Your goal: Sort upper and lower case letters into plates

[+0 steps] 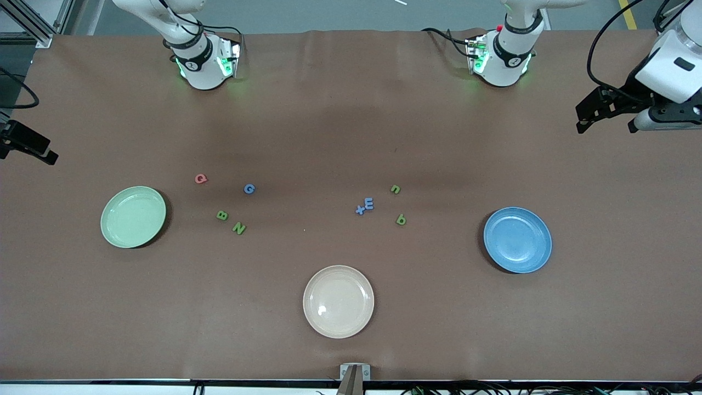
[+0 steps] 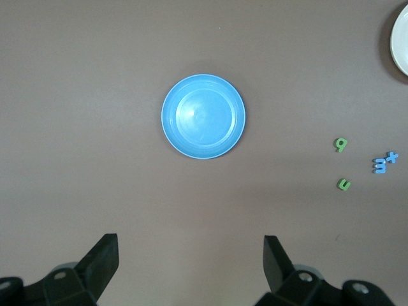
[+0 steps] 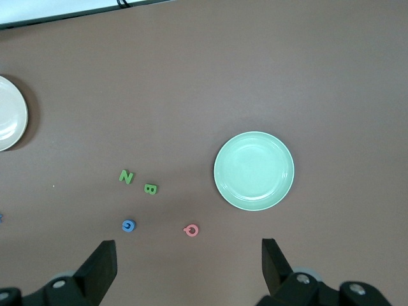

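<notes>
- Foam letters lie in two loose clusters on the brown table: pink Q, blue G, green B and green N beside the mint plate; green n, green q and blue m with a small blue x lie toward the blue plate.
- Both plates are empty, as is a cream plate nearest the camera.
- Right gripper hangs spread open, empty, high over the capitals' end of the table, so that arm looks nearer to them.
- Left gripper likewise gapes, empty, above the blue plate's end.
</notes>
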Controlling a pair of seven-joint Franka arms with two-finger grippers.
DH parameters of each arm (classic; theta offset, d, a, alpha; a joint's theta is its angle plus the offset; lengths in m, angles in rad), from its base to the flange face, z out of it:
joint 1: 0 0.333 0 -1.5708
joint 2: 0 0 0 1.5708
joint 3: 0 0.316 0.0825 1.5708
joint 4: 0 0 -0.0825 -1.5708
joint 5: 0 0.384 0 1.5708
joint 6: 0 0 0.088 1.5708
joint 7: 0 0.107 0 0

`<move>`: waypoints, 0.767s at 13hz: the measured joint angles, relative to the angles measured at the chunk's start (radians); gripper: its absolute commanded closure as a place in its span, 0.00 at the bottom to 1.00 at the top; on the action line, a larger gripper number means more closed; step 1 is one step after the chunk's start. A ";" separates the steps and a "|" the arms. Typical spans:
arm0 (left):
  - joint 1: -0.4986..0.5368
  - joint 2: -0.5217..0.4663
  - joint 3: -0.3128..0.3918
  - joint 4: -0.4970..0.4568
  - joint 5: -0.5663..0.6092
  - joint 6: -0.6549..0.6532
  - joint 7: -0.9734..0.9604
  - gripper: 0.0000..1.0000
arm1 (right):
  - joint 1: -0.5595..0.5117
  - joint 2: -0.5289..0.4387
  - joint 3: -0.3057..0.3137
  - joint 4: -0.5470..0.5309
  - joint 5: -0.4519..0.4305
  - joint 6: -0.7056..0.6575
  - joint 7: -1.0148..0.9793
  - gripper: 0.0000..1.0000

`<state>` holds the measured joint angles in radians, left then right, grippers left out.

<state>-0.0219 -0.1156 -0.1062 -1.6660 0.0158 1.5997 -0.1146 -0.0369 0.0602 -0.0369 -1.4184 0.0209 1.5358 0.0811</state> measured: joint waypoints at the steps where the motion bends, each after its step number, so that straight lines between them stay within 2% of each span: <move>1: 0.000 0.003 0.001 0.004 0.000 -0.002 0.000 0.00 | 0.000 0.000 0.000 0.000 0.000 -0.001 0.000 0.00; 7: -0.006 0.041 -0.011 0.010 0.000 -0.006 0.000 0.00 | 0.010 0.005 0.009 -0.004 0.000 -0.017 0.000 0.00; 10: -0.018 0.125 -0.089 0.004 0.000 0.054 -0.081 0.00 | 0.026 0.022 0.014 -0.060 0.000 -0.052 0.000 0.00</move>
<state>-0.0400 0.0094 -0.1948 -1.6625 0.0156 1.6534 -0.1958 -0.0105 0.0817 -0.0224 -1.4785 0.0206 1.4836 0.0810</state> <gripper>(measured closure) 0.000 0.000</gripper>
